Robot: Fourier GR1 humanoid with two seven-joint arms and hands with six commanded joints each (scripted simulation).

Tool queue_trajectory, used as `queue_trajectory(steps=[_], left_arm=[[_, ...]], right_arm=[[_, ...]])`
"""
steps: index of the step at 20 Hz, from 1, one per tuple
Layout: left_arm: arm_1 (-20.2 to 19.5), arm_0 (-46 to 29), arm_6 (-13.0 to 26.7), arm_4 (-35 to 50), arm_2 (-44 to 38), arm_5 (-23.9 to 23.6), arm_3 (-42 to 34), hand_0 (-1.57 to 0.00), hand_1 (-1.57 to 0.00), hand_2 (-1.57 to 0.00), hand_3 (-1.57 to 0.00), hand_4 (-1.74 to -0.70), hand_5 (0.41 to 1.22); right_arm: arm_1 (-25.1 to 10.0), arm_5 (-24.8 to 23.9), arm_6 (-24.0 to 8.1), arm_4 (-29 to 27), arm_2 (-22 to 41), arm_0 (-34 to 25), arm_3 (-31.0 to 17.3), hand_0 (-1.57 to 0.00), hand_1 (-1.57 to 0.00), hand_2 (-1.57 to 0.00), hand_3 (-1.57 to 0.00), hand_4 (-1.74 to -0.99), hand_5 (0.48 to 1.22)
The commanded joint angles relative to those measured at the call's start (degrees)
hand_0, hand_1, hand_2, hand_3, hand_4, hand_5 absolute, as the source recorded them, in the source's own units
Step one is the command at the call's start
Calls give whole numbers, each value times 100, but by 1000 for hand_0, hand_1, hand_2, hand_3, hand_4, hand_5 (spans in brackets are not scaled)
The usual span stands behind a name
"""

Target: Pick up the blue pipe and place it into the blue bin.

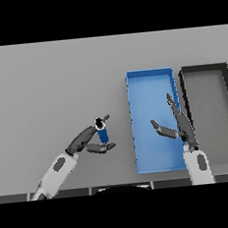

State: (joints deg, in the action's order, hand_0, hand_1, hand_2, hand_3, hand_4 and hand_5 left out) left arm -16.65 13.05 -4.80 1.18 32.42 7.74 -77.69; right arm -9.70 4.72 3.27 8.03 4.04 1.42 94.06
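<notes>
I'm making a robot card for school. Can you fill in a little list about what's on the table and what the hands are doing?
table: grey
pipe: blue, short, upright, left of the blue bin
left hand: fingers and thumb open on either side of the pipe
right hand: open, fingers straight, over the blue bin
blue bin: nothing seen inside, pipe not in it yet
black bin: right of the blue bin, grey inside
</notes>
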Motion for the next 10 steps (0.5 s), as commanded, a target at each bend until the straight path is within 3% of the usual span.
queue_trajectory(steps=[1, 4, 6, 7, 8, 10], left_arm=[[76, 12, -91, 17, -13, -20, 64, 1, 1, -23, 0, -1098, 517], [354, 114, -116, 413, -134, 179, 224, 1, -44, -166, -108, -1176, 601], [470, 61, -140, 610, -176, 268, 252, -39, -248, -417, -345, -1268, 675], [536, 57, -137, 689, -208, 266, 262, -179, -411, -578, -590, -1301, 784], [619, 43, -164, 712, -198, 251, 287, -418, -642, -777, -777, -1383, 872], [712, 69, -225, 594, -168, 136, 305, -833, -976, -1063, -1015, -1505, 997]], right_arm=[[-41, 26, 22, -5, -7, 35, 30, 1, 1, 1, 1, -1195, 548], [-12, -51, 70, 106, 21, 52, -18, 1, 1, 1, 1, -1186, 554], [-20, -24, -4, 40, -12, -43, -36, 1, 1, 1, 1, -1196, 560], [-30, -34, 9, 63, -3, -15, -3, 1, 1, 1, 1, -1192, 560], [-19, -30, 52, 58, 5, 32, 23, 1, 1, 1, 1, -1191, 561], [-27, -36, -24, 91, 1, -16, -70, 1, 1, 1, 1, -1184, 562]])
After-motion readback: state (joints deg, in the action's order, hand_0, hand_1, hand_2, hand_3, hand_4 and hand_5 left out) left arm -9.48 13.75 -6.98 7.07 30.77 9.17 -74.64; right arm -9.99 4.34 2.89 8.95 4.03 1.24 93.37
